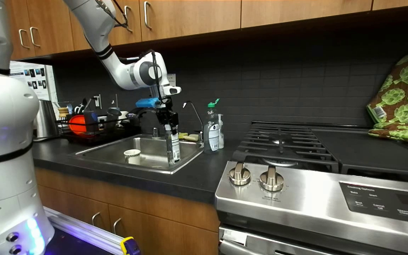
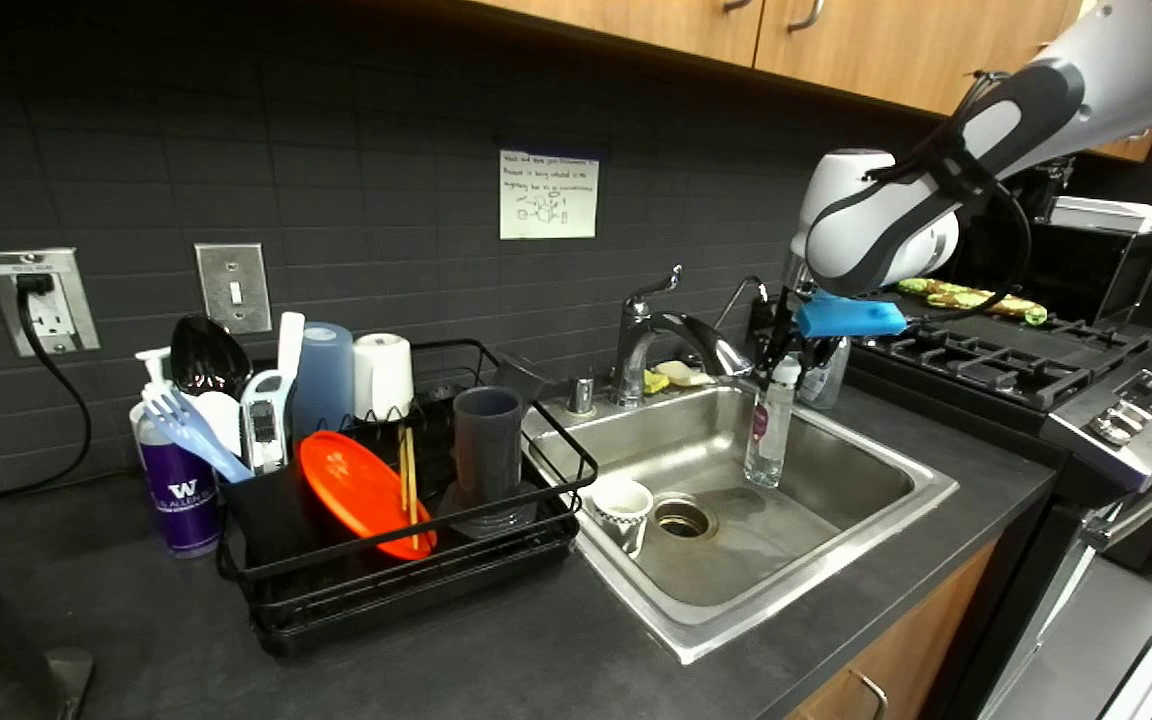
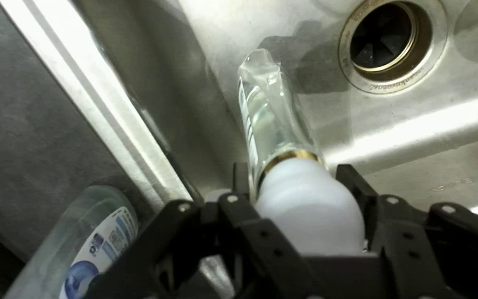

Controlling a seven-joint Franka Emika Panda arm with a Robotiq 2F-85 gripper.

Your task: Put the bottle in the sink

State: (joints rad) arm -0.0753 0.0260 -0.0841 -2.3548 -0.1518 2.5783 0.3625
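Inside the rectangular stainless steel sink [image 2: 816, 562], base downward and seemingly a little tilted, is a slim, tall, clear bottle [image 2: 774, 425] with a white cap [image 3: 309, 207]. Black fingers [image 3: 357, 185] stand close on either side of that cap, apparently pinching it. Whether the base touches the sink's floor I cannot tell (a clear bottle over bright steel hides the contact). I judge the set-down to be in hand, the release not yet made. The next move should settle the base flat onto the sink's floor, then part the fingers evenly and rise straight up, lest the slim bottle topple. Also inside the sink sits a white, checker-banded cup [image 2: 626, 500]; at the sink's back edge rises an arched chrome faucet [image 2: 634, 345], and just outside it, on the dark countertop [image 2: 416, 680], stands a clear, green-capped dish-soap bottle [image 1: 212, 134].
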